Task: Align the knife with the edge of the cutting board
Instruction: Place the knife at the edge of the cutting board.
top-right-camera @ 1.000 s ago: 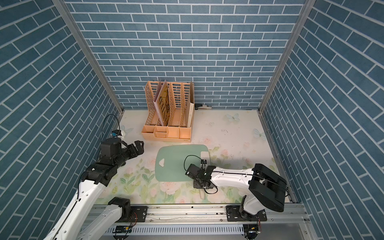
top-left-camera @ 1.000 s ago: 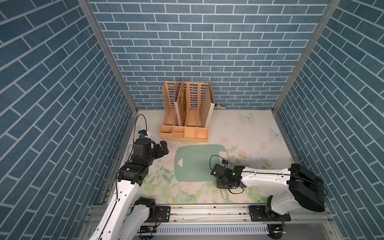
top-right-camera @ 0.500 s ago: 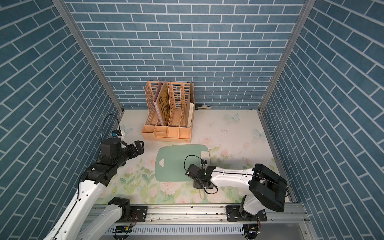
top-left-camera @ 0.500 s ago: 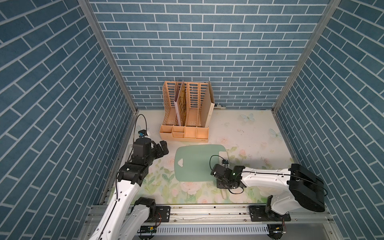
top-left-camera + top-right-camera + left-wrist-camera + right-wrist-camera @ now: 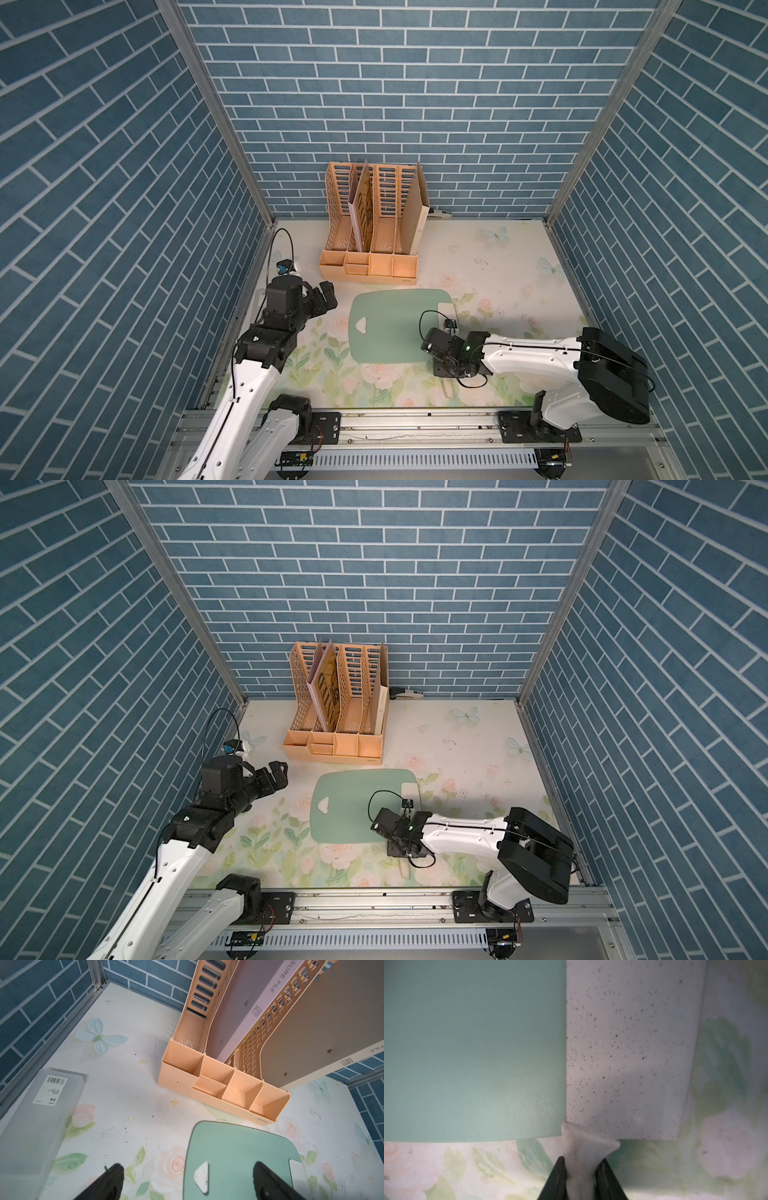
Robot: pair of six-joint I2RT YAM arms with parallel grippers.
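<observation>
Right wrist view: my right end effector (image 5: pixel 580 1167) pinches the knife (image 5: pixel 629 1053) by its handle, blade flat along the short edge of the cutting board (image 5: pixel 473 1049). Nothing has shifted this past second, so alignment looks nearly settled. My left end effector (image 5: pixel 322 297) hangs spread, well apart.

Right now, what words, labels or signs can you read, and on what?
"SURE FILE", start cut off: spine of the pale pink folder in the peach plastic desk organiser.
"FILE", start cut off: edge of the beige folder in the same organiser.
Barcode label on the frosted grey flat box: print too small to read.
Embossed mark on the organiser's front: too blurred.
Whitish speckled knife, pale green cutting board: no text.
</observation>
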